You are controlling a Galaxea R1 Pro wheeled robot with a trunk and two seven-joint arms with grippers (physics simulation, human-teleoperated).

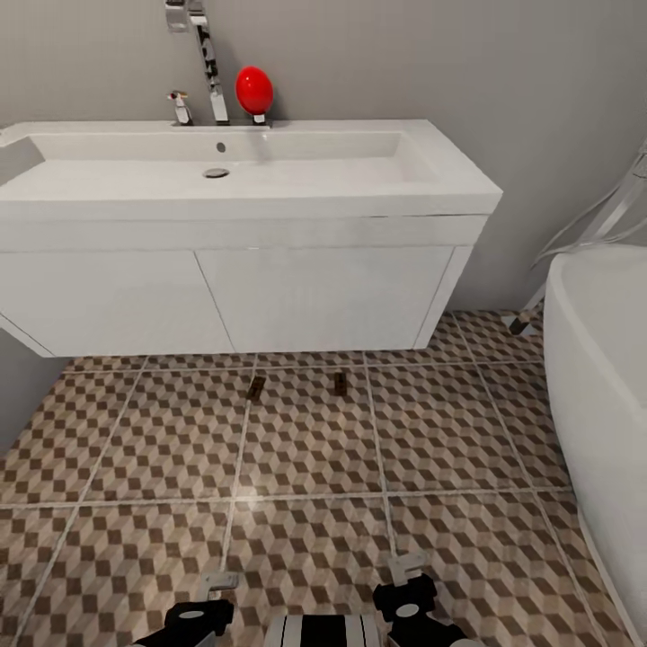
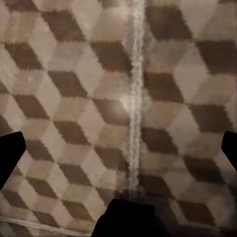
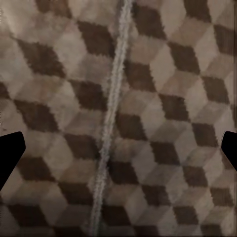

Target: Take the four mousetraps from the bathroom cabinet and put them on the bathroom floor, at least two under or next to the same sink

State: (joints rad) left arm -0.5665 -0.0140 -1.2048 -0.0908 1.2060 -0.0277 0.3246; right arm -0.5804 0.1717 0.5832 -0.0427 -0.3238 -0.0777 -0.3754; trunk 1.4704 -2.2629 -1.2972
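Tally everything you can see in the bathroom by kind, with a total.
Mousetraps on the bathroom floor: 2
Sink: 1
Chrome tap: 1
Red ball-shaped object: 1
Bathtub: 1
Total: 6

Tap [image 1: 199, 54] top cut off, bathtub [image 1: 602, 377] cropped at edge

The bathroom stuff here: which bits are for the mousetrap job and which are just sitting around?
For the job:
- two mousetraps, left one and right one, lying just in front of the vanity
- sink
- bathroom floor

Just there:
- red egg-shaped thing behind the basin
- chrome tap
- bathtub
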